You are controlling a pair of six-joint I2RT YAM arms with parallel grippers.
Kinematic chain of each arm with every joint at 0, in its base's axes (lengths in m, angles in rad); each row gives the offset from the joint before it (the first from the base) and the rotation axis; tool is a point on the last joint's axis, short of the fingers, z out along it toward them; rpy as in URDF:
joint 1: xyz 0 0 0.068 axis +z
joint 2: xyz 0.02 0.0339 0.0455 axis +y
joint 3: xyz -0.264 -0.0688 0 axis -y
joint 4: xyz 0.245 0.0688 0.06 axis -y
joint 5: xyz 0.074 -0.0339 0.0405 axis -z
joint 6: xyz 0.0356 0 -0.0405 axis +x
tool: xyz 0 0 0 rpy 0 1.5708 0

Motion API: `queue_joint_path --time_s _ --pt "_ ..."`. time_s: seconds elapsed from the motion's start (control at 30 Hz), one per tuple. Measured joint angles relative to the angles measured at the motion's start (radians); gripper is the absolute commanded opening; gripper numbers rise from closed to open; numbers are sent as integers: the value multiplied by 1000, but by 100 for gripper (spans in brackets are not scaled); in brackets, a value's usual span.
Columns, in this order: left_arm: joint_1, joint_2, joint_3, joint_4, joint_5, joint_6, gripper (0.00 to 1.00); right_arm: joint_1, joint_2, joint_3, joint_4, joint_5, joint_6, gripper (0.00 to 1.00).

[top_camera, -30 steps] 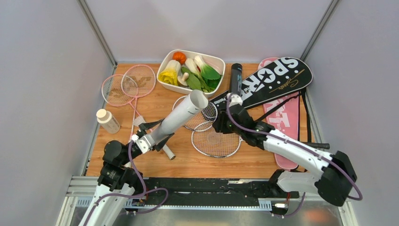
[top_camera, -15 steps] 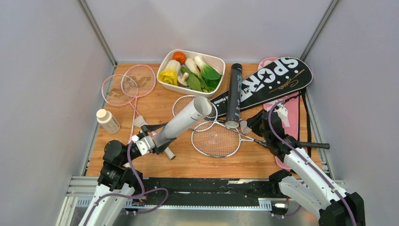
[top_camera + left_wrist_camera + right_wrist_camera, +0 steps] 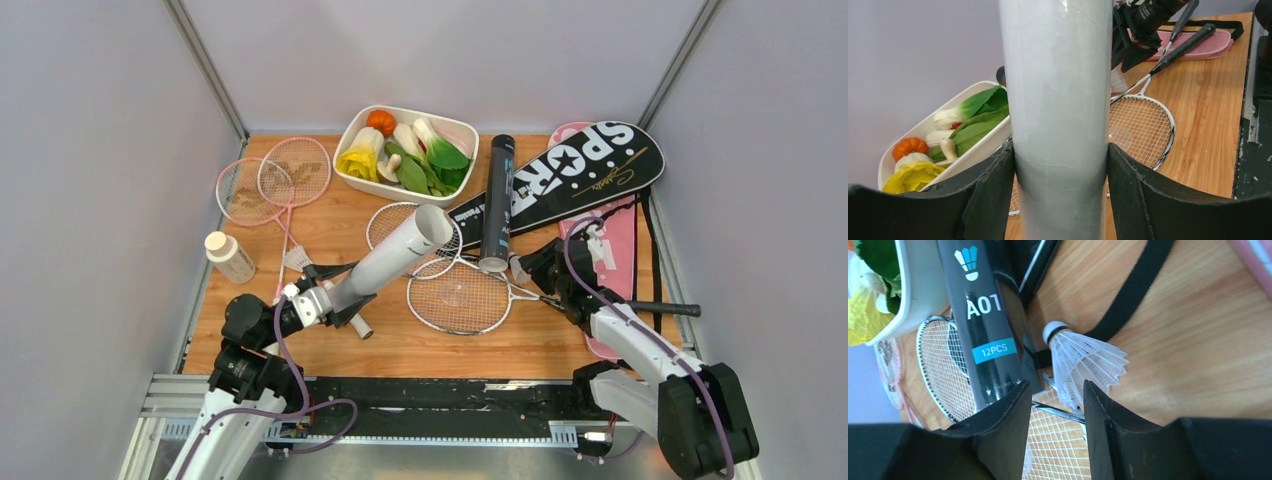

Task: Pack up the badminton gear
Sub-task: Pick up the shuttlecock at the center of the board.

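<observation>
Left wrist view is blocked in the middle by the white tube (image 3: 1060, 100), which runs off the top edge and hides much of the table (image 3: 1208, 125). The left gripper (image 3: 1060, 200) is clamped on it, one finger pressed to each side. From above, that arm is folded low at the near left and holds the tube tilted up toward the table's middle, open end high. The right arm reaches forward low over the pink cover (image 3: 625, 275), much of which is hidden under it and under the black cover (image 3: 575, 170). The right gripper (image 3: 1055, 407) has its jaws part way apart, closed on nothing. A shuttlecock (image 3: 1083, 362) lies just ahead with its feather edge at the gap; whether a finger touches it I cannot tell. Just beside it lies the black tube (image 3: 980, 325). Counted from above: two silver racquets (image 3: 455, 295) overlapping at centre, two pink racquets (image 3: 295, 170) at far left, two tubes, two covers, and a second shuttlecock (image 3: 296, 258) near the left edge.
</observation>
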Motion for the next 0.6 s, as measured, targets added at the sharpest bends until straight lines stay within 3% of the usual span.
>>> queue_joint_path --time_s 0.23,0.3,0.43,0.6 --pt "0 3 0 -10 0 3 0 -13 112 0 138 -35 43 40" --pt "0 4 0 -11 0 5 0 -20 126 0 150 -39 51 31" --pt "0 6 0 -25 0 8 0 -34 120 0 163 -37 63 0" --pt "0 7 0 -50 -4 8 0 -67 58 0 167 -32 46 0"
